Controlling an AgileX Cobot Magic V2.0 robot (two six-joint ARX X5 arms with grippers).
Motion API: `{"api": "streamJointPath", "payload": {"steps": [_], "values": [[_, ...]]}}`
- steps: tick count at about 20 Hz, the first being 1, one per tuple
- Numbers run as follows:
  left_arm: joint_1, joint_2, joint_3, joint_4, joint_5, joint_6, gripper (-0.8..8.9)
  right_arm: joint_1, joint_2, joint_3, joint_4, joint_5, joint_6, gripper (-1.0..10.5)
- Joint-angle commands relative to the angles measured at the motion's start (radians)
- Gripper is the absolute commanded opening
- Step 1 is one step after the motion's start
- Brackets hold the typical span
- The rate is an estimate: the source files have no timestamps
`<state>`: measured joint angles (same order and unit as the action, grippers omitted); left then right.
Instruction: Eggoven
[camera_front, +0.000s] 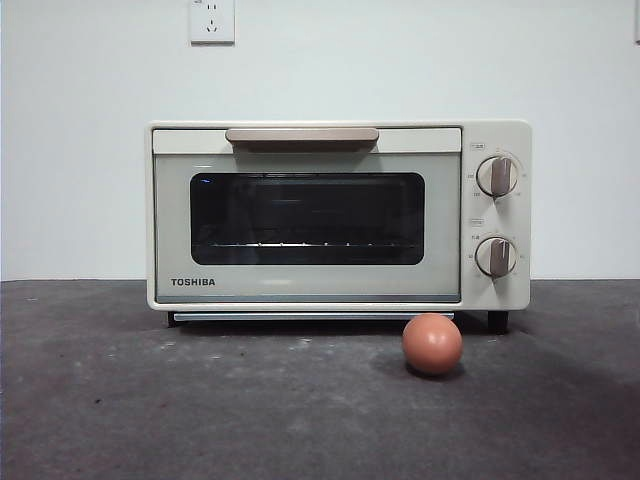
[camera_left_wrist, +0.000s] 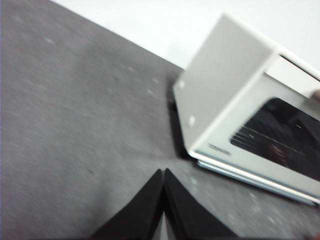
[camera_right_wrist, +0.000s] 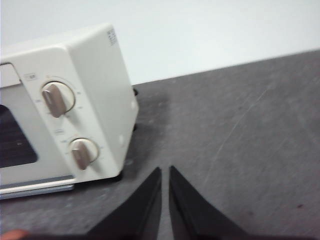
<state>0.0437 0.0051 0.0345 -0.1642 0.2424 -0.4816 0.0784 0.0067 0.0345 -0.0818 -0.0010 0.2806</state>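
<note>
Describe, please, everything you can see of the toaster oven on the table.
The toaster oven is a cream, boxy unit with a smooth painted-looking shell, standing upright and square to the front view on the dark grey table. Its door is shut, with a dark glass window showing a wire rack inside, a tan handle along the top, and TOSHIBA lettering at lower left. Two knobs stack on the right panel. Short dark feet touch the table. Nothing else touches it; the egg lies just in front, apart.
</note>
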Motion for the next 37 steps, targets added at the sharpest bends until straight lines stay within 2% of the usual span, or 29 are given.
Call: {"api": "streamJointPath", "payload": {"steps": [1,5,8,12,21,23,27,31,33,36,37], "values": [[0.003,0.002,0.055,-0.032,0.027,-0.025,0.07,0.002,-0.002,0.071,-0.026,-0.005,0.079,0.0],[0.003,0.030,0.160,-0.137,0.056,-0.015,0.07,0.002,0.016,0.178,-0.114,-0.022,0.079,0.0],[0.003,0.078,0.245,-0.200,0.106,0.026,0.07,0.003,0.059,0.276,-0.199,-0.046,0.077,0.0],[0.003,0.171,0.369,-0.292,0.181,0.096,0.07,0.003,0.152,0.411,-0.332,-0.121,0.065,0.0],[-0.003,0.409,0.647,-0.560,0.334,0.308,0.07,0.008,0.431,0.688,-0.673,-0.453,-0.101,0.0],[-0.016,0.449,0.696,-0.626,0.353,0.343,0.07,0.019,0.483,0.738,-0.755,-0.500,-0.147,0.0],[-0.045,0.496,0.747,-0.715,0.365,0.394,0.07,0.048,0.546,0.797,-0.866,-0.520,-0.210,0.0],[-0.068,0.504,0.756,-0.746,0.365,0.400,0.07,0.073,0.555,0.801,-0.883,-0.519,-0.214,0.0],[-0.071,0.504,0.756,-0.754,0.365,0.402,0.07,0.077,0.555,0.801,-0.883,-0.519,-0.209,0.7],[-0.071,0.504,0.756,-0.758,0.365,0.402,0.07,0.077,0.555,0.801,-0.884,-0.518,-0.188,3.0],[-0.071,0.503,0.756,-0.758,0.365,0.402,0.07,0.077,0.556,0.801,-0.884,-0.520,-0.161,3.7]]}}
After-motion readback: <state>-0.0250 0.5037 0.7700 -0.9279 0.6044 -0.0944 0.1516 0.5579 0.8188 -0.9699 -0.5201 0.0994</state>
